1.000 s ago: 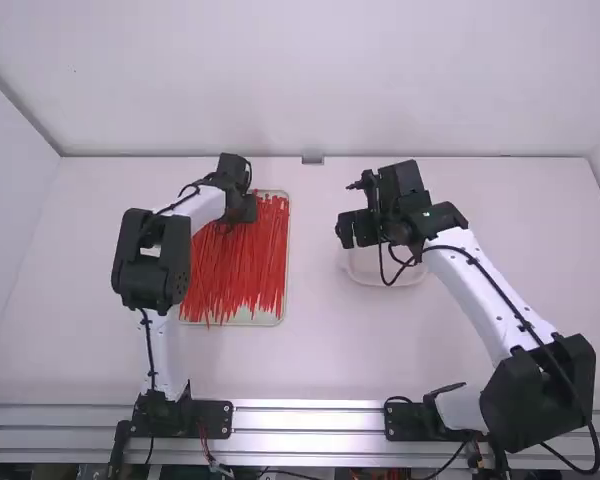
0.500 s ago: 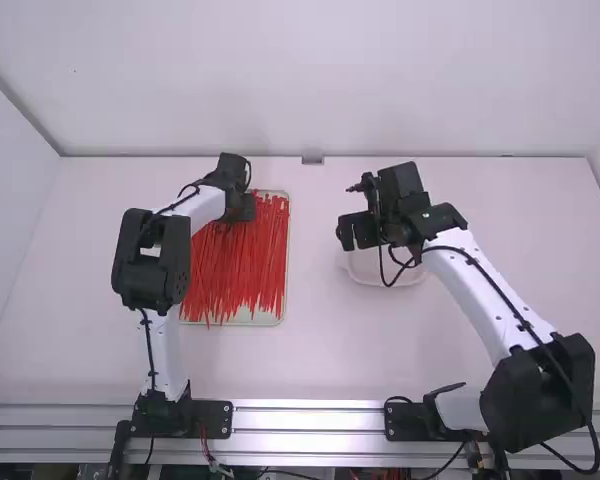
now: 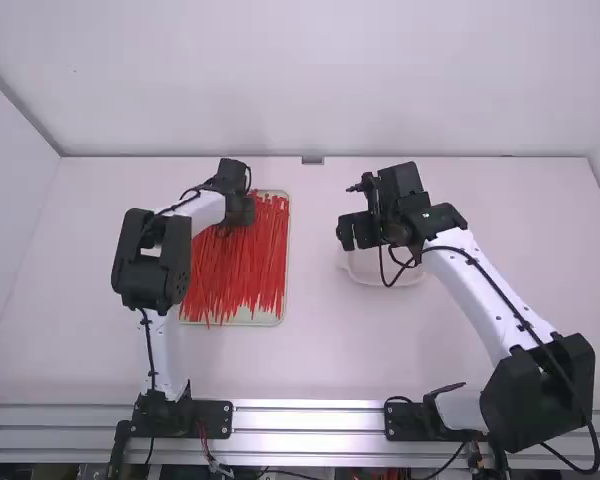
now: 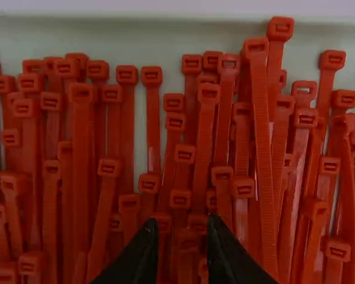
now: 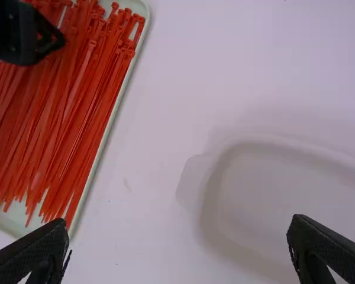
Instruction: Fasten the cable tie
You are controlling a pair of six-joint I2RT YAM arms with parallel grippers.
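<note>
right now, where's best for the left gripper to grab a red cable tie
Likely just below the head of the tie lying on top, coming straight down, jaws across its strap. The other cable ties lie flat and overlapping on the tray; this strap is uncovered.

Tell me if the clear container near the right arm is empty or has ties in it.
Empty. The right wrist view shows the clear container with a bare inside; the red cable ties lie on the tray.

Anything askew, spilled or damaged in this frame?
Nothing stands out: the cable ties lie in a loose, fanned heap on the tray, a few heads jutting past the rest, and the tub sits upright beside it.
</note>
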